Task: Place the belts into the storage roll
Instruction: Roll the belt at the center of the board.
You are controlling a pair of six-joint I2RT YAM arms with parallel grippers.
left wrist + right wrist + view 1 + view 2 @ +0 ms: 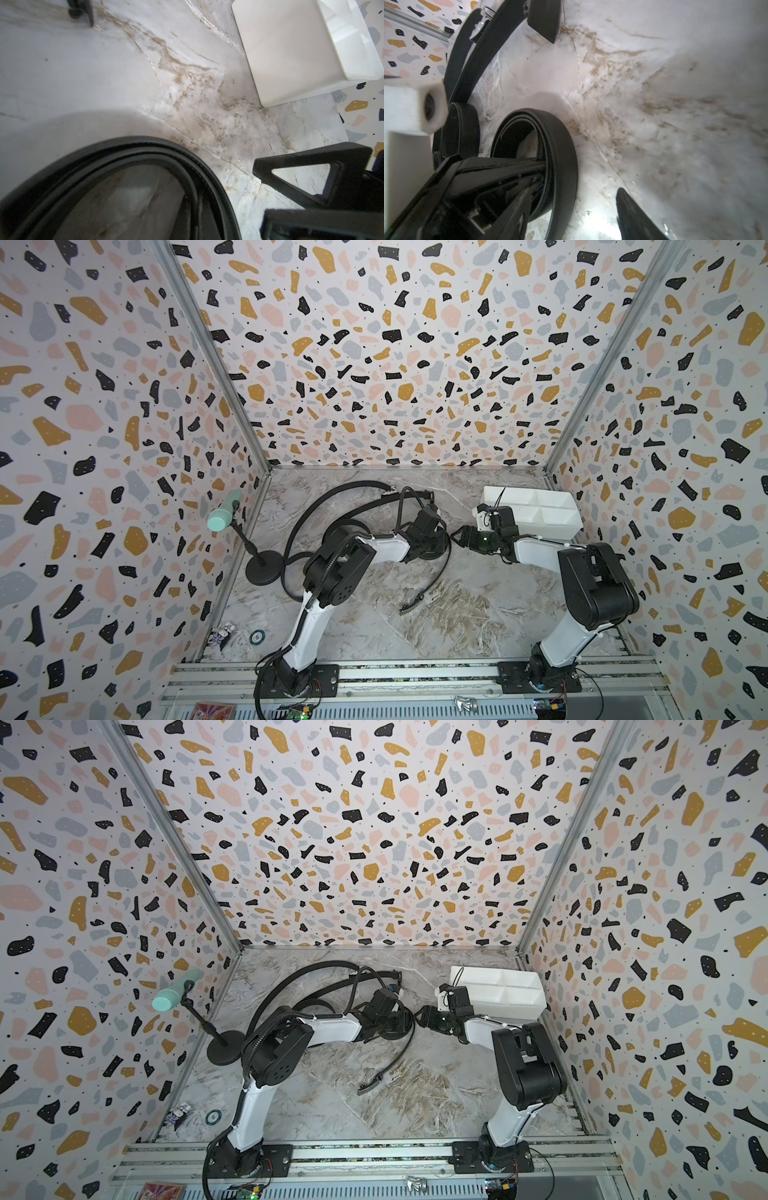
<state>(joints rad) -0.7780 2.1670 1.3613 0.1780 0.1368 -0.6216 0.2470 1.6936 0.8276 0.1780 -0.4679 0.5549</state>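
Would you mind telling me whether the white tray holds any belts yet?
Empty, as far as visible: in both top views the tray shows only white compartments, though the right arm hides one end.

A mint-green microphone (223, 515) tilted on a black gooseneck stand whose round base (264, 568) sat on the marbled surface (478, 614), close to the left terrazzo-patterned wall (83, 448). Nearer the front rail, a small teal disc (257, 637) lay just beside a white-and-purple trinket (222, 634).
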